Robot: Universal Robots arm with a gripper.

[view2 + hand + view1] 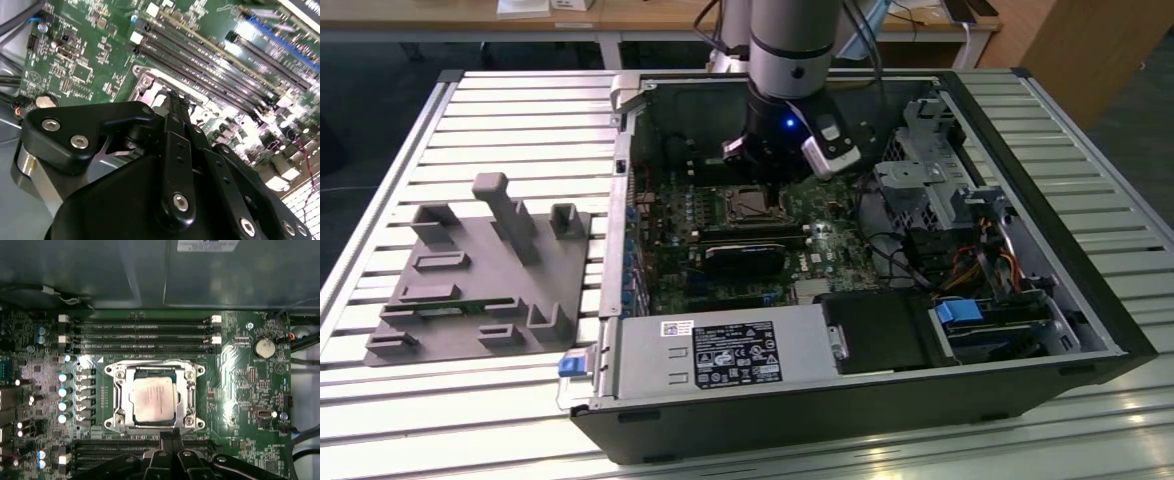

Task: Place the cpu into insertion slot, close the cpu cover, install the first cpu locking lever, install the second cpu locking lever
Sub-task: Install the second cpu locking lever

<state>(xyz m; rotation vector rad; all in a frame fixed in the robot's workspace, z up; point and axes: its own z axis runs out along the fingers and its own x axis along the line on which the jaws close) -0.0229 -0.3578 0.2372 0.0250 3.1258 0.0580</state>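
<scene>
cpu (155, 399) sits flat in the insertion slot (116, 405), silvery top showing through the window of the cpu cover (126, 373), which appears down over it in the first wrist view. gripper (169, 436) hangs just beside the socket's edge, on the side facing the nearer memory slots (140, 446); fingertips look drawn close together with nothing between them (cannot tell for certain, the linkage hides the tips). in the exterior view the gripper (767, 170) hangs inside the open computer case (1067, 290), directly above the socket (750, 204), with the grey fixture tray (480, 270) well apart on the slatted table (494, 110). second wrist view shows the fingers (176, 107) low over the socket frame (150, 82), very near the metal. judgement: chip placed, cover seemingly shut, locking levers too small to make out. risks: fingers so near the frame could scrape the board or catch the memory slots; a tip slipping off a thin lever could let it spring back; pressing on an unseated cover could load the chip unevenly.
</scene>
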